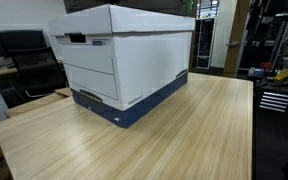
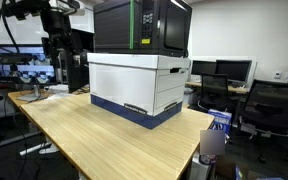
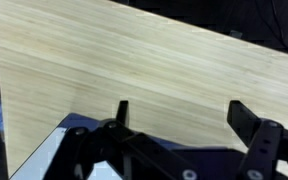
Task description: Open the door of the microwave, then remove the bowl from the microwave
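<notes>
The black microwave (image 2: pixel 142 27) stands on top of a white cardboard box (image 2: pixel 139 85) on the wooden table (image 2: pixel 89 130). Its door is shut, with a green strip down the front. The bowl is hidden. In an exterior view only the microwave's bottom edge (image 1: pixel 124 4) shows above the box (image 1: pixel 119 65). My arm (image 2: pixel 52 20) is raised beside the box with the microwave. In the wrist view my gripper (image 3: pixel 181 107) is open and empty, looking down at the bare table (image 3: pixel 134 60).
A corner of the white box with its blue base (image 3: pixel 39 160) shows at the bottom of the wrist view. Desks, monitors (image 2: pixel 29 65) and office chairs (image 2: pixel 269 105) surround the table. The table edge (image 1: pixel 252 120) runs beside a tool cabinet.
</notes>
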{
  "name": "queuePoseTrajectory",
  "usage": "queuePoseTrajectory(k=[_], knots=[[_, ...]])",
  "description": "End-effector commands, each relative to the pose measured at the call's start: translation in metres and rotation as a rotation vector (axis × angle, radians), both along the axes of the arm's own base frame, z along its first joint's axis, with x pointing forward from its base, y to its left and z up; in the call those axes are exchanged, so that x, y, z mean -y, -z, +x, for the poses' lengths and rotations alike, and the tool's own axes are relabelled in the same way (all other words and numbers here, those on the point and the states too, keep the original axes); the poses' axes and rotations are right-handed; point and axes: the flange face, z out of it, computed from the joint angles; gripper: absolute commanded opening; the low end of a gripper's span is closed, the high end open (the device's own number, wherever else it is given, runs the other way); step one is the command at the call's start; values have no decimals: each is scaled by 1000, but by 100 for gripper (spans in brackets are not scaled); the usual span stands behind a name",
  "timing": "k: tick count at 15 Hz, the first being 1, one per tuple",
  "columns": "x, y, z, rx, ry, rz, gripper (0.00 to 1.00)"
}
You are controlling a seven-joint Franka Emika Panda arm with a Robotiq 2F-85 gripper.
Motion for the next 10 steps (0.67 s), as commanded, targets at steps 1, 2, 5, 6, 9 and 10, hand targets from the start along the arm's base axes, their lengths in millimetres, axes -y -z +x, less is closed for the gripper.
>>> queuePoseTrajectory(k=[1,2,5,6,9,10], knots=[[-6,-54,-17,136,35,-10,100],[-6,-67,-22,189,70,-14,100],[-1,-87,-28,298,177,8,100],[0,-92,-29,335,201,14,100],[4,-102,-25,450,221,0,100],[8,-107,-21,502,233,-6,100]])
